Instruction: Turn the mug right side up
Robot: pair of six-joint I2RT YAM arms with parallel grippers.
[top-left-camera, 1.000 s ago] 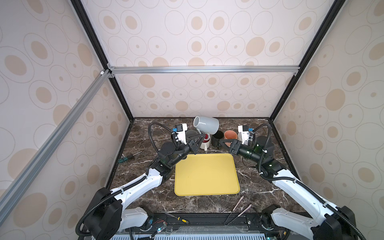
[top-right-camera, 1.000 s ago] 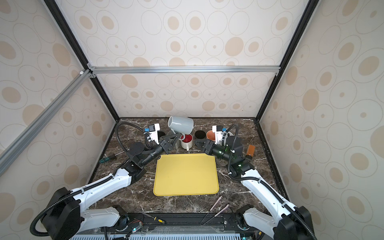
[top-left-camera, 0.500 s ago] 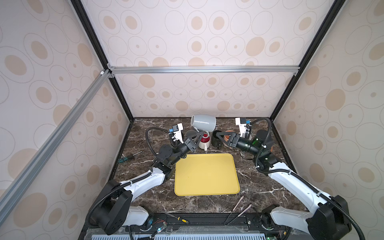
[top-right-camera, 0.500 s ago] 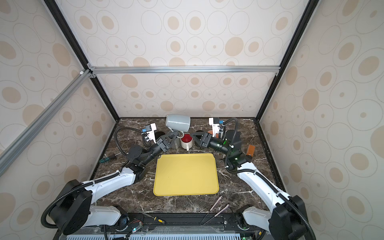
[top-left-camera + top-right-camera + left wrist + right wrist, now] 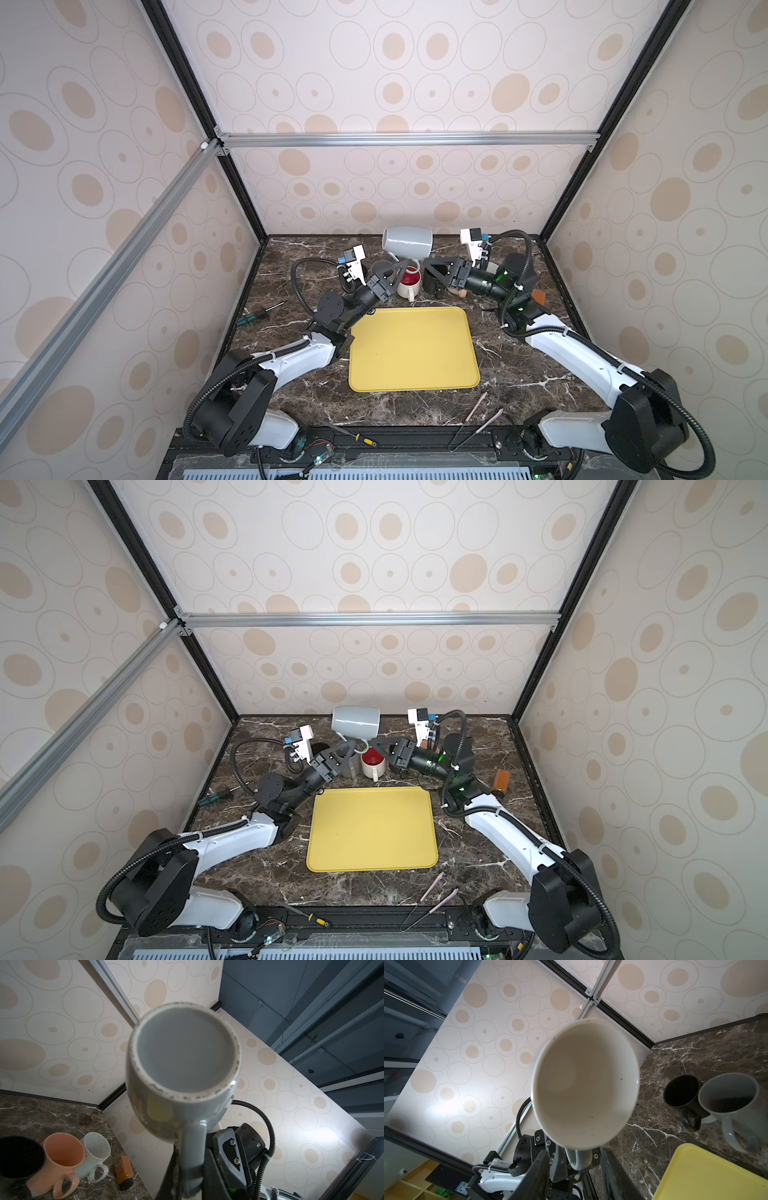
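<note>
The grey mug (image 5: pixel 408 242) (image 5: pixel 355 722) hangs on its side above the back of the table. My left gripper (image 5: pixel 397 269) (image 5: pixel 351 747) is shut on its handle (image 5: pixel 193 1142) from below. The left wrist view shows the mug's recessed grey base (image 5: pixel 184 1051). Its pale hollow mouth (image 5: pixel 584 1084) faces the right wrist camera. My right gripper (image 5: pixel 431 266) (image 5: pixel 377 742) stands open just right of the handle, under the mug's right end, holding nothing. From the right wrist, its fingers (image 5: pixel 538 1169) frame the handle and the left gripper beyond.
The yellow tray (image 5: pixel 411 347) (image 5: pixel 372 829) lies mid-table. Behind it stand a red-lined white mug (image 5: pixel 409 280), a black mug (image 5: pixel 18 1155), an orange mug (image 5: pixel 62 1150), a speckled white mug (image 5: pixel 95 1148), another grey mug (image 5: pixel 729 1095) and a brown bottle (image 5: pixel 123 1168). A screwdriver (image 5: pixel 259 312) lies left.
My right gripper has risen and moved left, close to the held mug. The left gripper has turned the mug from tilted to lying level.
</note>
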